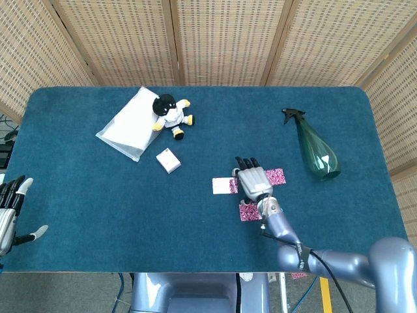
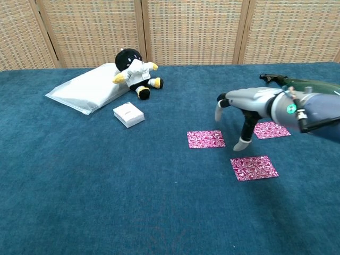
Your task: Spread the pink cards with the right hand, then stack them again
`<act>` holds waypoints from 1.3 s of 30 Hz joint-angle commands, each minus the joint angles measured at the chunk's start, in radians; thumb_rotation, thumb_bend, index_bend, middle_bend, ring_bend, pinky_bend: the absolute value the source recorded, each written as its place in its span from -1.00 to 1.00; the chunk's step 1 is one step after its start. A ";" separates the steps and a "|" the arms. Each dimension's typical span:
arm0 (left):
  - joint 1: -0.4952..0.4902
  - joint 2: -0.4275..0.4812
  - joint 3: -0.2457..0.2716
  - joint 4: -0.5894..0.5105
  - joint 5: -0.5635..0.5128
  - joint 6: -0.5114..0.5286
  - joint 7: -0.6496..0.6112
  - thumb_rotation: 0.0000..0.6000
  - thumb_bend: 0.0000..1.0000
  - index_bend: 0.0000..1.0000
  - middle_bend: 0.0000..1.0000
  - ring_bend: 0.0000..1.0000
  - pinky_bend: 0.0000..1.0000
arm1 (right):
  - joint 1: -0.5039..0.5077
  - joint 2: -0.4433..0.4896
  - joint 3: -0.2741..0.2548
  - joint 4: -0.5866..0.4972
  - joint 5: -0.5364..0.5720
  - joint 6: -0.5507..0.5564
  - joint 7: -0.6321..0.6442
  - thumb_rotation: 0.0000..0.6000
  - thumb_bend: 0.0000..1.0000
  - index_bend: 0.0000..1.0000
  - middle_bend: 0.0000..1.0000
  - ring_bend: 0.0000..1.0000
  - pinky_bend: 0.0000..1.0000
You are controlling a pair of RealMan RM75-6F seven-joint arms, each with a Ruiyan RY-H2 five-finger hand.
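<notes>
pink cards: three, lying flat and apart on the desk (image 2: pixel 106 212), none touching another
left card (image 2: pixel 206 138): in the chest view directly under the fingertips of the right hand; in the head view its face reads pale and its right part shows pink beside the hand
far-right card (image 2: pixel 271 129): beyond the hand toward the spray bottle, partly hidden behind the forearm in the chest view
near card (image 2: pixel 254 167): closest to the robot, below and just to the right of the thumb in the chest view
long axes: all three run roughly across the desk, left to right
right hand (image 2: pixel 237 109): hovers palm down over the gap between the three cards, fingers spread and drooping, thumb hanging low, nothing held; whether any fingertip touches a card i cannot tell
key relation: left card lies to the hand's left and slightly ahead, the other two behind its reach to the right; the right hand is by far the nearer hand to all three
judgement: spread looks done, so gathering comes next, likely from the left card toward the others
left hand (image 1: pixel 8 215): at the desk's near left edge, well apart from the cards, fingers apart, holding nothing
spray bottle (image 1: pixel 316 151): green, lying on its side to the right
other items: plush doll (image 1: pixel 171 115), white pouch (image 1: pixel 130 124), small white box (image 1: pixel 168 160), all well to the left
</notes>
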 commanded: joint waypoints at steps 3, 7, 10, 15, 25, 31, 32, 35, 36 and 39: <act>-0.001 0.001 0.000 0.000 -0.003 -0.003 0.002 1.00 -1.00 -1.00 -1.00 -1.00 -1.00 | 0.035 -0.059 0.018 0.052 0.061 0.002 -0.039 1.00 -0.66 -0.44 -1.00 -1.00 -0.96; -0.001 0.000 -0.001 -0.004 -0.006 -0.003 0.007 1.00 -1.00 -1.00 -1.00 -1.00 -1.00 | 0.054 -0.082 0.031 0.077 0.088 -0.002 -0.052 1.00 -0.52 -0.44 -1.00 -1.00 -0.96; -0.002 0.001 -0.001 -0.004 -0.007 -0.004 0.006 1.00 -1.00 -1.00 -1.00 -1.00 -1.00 | 0.066 -0.095 0.043 0.093 0.101 -0.006 -0.055 1.00 -0.48 -0.44 -1.00 -1.00 -0.96; -0.003 0.002 -0.001 -0.004 -0.009 -0.007 0.004 1.00 -1.00 -1.00 -1.00 -1.00 -1.00 | 0.076 -0.108 0.049 0.109 0.114 -0.008 -0.061 1.00 -0.48 -0.44 -1.00 -1.00 -0.96; -0.001 0.000 -0.001 -0.002 -0.007 -0.002 0.003 1.00 -1.00 -1.00 -1.00 -1.00 -1.00 | 0.095 -0.150 0.048 0.152 0.146 -0.005 -0.092 1.00 -0.48 -0.42 -1.00 -1.00 -0.96; -0.001 0.000 0.000 0.002 -0.004 -0.001 -0.007 1.00 -1.00 -1.00 -1.00 -1.00 -1.00 | 0.104 -0.172 0.037 0.173 0.148 -0.015 -0.109 1.00 -0.48 -0.42 -1.00 -1.00 -0.96; -0.001 -0.001 -0.001 0.003 -0.003 0.000 -0.007 1.00 -1.00 -1.00 -1.00 -1.00 -1.00 | 0.105 -0.177 0.036 0.177 0.146 -0.016 -0.111 1.00 -0.48 -0.42 -1.00 -1.00 -0.96; -0.001 -0.001 -0.001 0.004 -0.003 0.001 -0.008 1.00 -1.00 -1.00 -1.00 -1.00 -1.00 | 0.107 -0.184 0.035 0.185 0.144 -0.016 -0.114 1.00 -0.48 -0.42 -1.00 -1.00 -0.96; -0.001 -0.002 -0.001 0.004 -0.002 0.002 -0.009 1.00 -1.00 -1.00 -1.00 -1.00 -1.00 | 0.107 -0.187 0.035 0.188 0.143 -0.016 -0.115 1.00 -0.48 -0.42 -1.00 -1.00 -0.96; 0.000 -0.003 -0.001 0.005 -0.002 0.003 -0.010 1.00 -1.00 -1.00 -1.00 -1.00 -1.00 | 0.109 -0.192 0.035 0.198 0.144 -0.018 -0.119 1.00 -0.48 -0.36 -1.00 -1.00 -0.96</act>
